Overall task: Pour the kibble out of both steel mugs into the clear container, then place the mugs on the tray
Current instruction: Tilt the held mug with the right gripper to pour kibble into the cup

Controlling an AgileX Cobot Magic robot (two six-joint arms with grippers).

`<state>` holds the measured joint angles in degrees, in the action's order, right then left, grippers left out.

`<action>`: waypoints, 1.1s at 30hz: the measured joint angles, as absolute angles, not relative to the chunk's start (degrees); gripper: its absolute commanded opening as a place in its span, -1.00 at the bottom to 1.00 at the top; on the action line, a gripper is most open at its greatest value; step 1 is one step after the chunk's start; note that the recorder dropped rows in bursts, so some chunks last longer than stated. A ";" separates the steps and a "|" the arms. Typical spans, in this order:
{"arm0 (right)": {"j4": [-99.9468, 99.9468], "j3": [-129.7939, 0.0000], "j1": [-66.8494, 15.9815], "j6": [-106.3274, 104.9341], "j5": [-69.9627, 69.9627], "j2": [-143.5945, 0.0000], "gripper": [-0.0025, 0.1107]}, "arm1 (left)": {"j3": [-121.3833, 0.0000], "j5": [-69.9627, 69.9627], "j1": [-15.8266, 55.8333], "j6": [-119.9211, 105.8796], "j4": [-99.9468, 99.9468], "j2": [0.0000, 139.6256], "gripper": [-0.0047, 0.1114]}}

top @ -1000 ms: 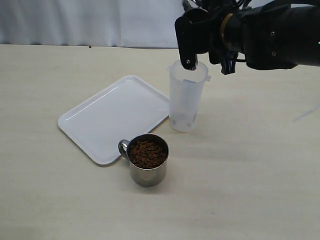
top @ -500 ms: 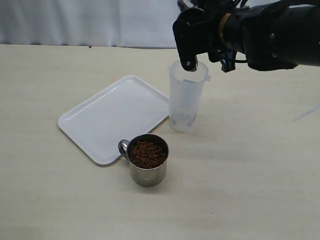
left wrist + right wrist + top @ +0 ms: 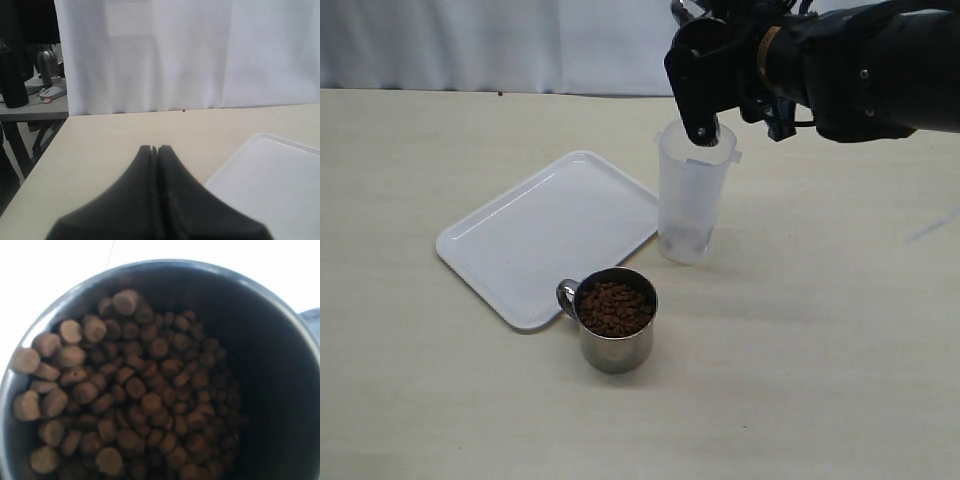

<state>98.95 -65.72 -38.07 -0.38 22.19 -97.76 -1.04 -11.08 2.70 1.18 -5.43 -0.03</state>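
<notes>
Exterior view: right gripper sits over the container rim, at the scene's 1 o'clock.
Right gripper: grasping the held mug, tipped, kibble heaped to one side.
Left gripper: clenched, empty, low over the table.
Tray: 9 o'clock of the container.
Second mug: upright, full, 7 o'clock of the container, just beside the tray.

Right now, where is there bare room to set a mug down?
The tray is bare all over. Open table lies left of the tray and right of the container. Crowded: along the tray's right edge, between the full mug and the container.
</notes>
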 measured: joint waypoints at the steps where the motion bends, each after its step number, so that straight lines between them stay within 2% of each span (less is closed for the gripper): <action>1: 99.06 -65.72 -38.07 -0.49 22.19 -97.76 -0.87 | -1.04 -11.08 2.70 1.18 -5.43 -0.03 -0.92; 33: 99.17 -65.72 -38.07 -6.28 20.16 -97.76 -0.87 | -1.04 -11.08 2.70 1.18 -5.43 -0.03 -0.92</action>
<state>99.17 -65.72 -38.07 -6.28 20.16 -97.76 -1.04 -11.08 2.70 1.18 -5.43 -0.03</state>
